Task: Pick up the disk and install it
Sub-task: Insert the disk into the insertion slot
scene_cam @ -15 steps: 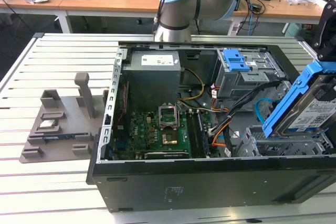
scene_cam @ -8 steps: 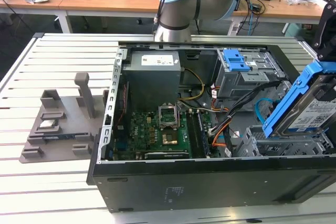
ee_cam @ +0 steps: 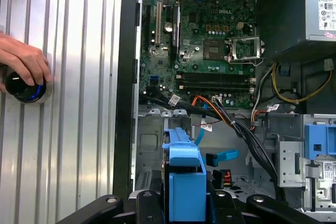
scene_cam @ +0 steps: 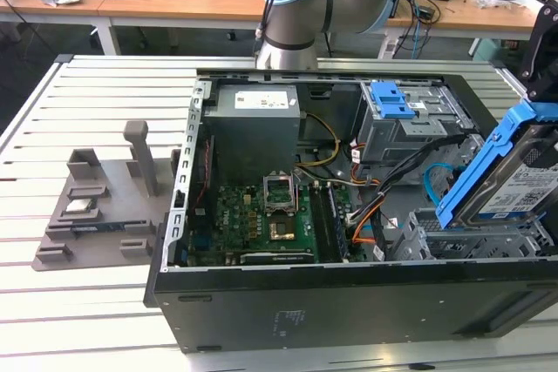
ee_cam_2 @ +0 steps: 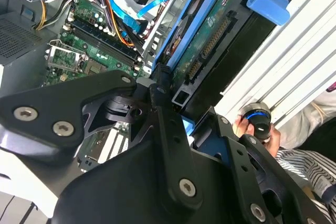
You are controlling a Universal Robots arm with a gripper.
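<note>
Gripper [ee_cam: 184,195] clamped on the disk [scene_cam: 514,176], held tilted at the open case's [scene_cam: 349,302] three o'clock, over the grey bay [scene_cam: 471,237]. Step: installation. Levelling and alignment with the bay appear needed.

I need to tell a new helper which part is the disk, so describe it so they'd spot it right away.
Find the open computer case on the slatted table. At the exterior view's right, the gripper holds the disk tilted above the case. It's a silver slab in a blue frame, unlike the grey cage's blue latch.
</note>
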